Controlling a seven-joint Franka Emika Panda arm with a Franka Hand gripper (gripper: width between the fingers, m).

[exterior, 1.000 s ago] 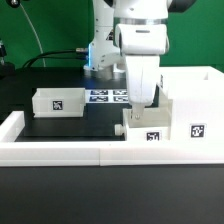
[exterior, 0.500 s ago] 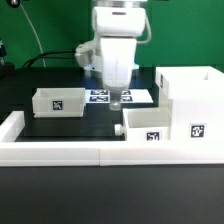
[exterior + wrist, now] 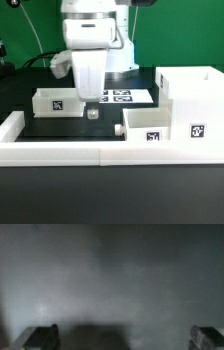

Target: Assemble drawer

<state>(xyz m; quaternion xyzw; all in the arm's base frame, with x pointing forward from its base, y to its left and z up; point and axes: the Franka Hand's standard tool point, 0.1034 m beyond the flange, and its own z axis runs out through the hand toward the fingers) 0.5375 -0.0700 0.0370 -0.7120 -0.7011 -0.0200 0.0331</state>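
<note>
The tall white drawer casing (image 3: 192,100) stands at the exterior view's right, with tags on its front. One small tray (image 3: 148,126) sits against its left side. The other small tray (image 3: 57,101) stands loose at the exterior view's left, tag facing front. My gripper (image 3: 92,112) hangs low over the black table just right of the loose tray, apart from it. In the wrist view the gripper (image 3: 122,339) shows two fingertips (image 3: 40,338) wide apart with only blurred dark table between them, so it is open and empty.
A long low white border wall (image 3: 60,152) runs along the front and up the exterior view's left side. The marker board (image 3: 122,97) lies flat behind the gripper. The arm's white body (image 3: 90,40) stands over the middle of the table.
The arm has swung from beside the casing and its tray toward the exterior view's left, ending next to the loose tray. The trays and casing have not moved.
</note>
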